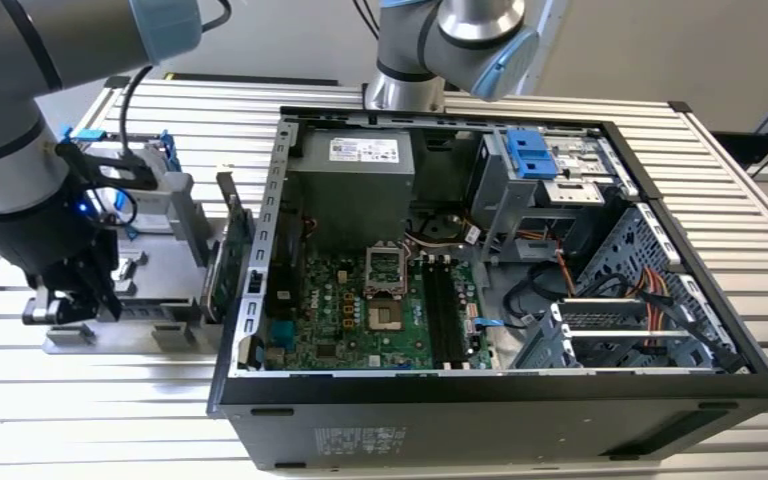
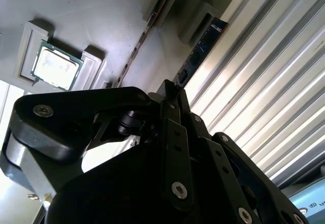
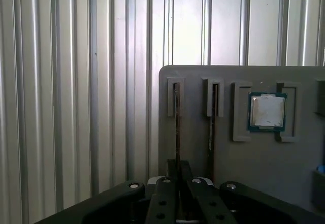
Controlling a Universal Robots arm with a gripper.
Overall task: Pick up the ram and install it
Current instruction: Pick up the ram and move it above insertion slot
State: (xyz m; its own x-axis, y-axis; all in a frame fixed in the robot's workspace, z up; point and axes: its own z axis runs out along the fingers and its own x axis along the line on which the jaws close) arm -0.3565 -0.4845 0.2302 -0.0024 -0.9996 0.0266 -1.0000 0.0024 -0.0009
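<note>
A thin, dark, narrow circuit-board stick, the ram point(image 3: 176, 122), is seen held long edge down just above a slot of a flat grey moulded parts holder point(image 3: 254, 173), the slot nearest the holder's edge. It is kept upright there by a grasp on its two flat faces from above. A second, similar thin stick point(image 3: 212, 120) is held upright in the neighbouring slot, and a square green-rimmed processor chip with a silver lid point(image 3: 267, 110) is laid flat in a recess further along.

The black two-fingered gripper point(image 3: 178, 164) is closed on the first stick. In both wrist views its fingers are drawn close together with the stick's edge running between them, so the ram point(image 2: 200, 51) is judged to be clamped, and it is already lifted out of its slot.

In the exterior view the gripper point(image 1: 77, 300) is placed over the holder point(image 1: 131, 330), which rests on a ribbed metal table point(image 1: 91, 420) beside an open black computer case point(image 1: 491, 400) laid on its side. The long black memory slots point(image 1: 444, 310) on the green board inside are thus exposed from above, well apart from the ram.
</note>
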